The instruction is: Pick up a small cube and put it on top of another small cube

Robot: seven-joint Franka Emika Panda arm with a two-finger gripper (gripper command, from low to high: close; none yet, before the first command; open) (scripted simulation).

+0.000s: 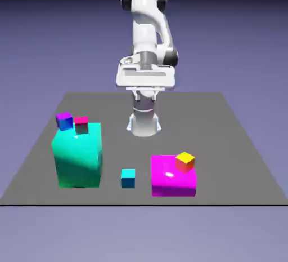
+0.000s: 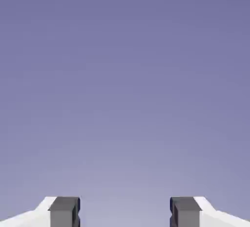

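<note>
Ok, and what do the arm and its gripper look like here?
The arm is glossy white with rounded, tube-like links, dark grey or black round caps at the joints, and a flared white base. The gripper has a wide white body and two white fingers ending in small, blocky grey tips with darker inner faces. No cables or markings can be made out.

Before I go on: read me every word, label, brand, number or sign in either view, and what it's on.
None: no readable text shows on the cubes, the teal block, the magenta block, the table, the arm or the hand.
</note>
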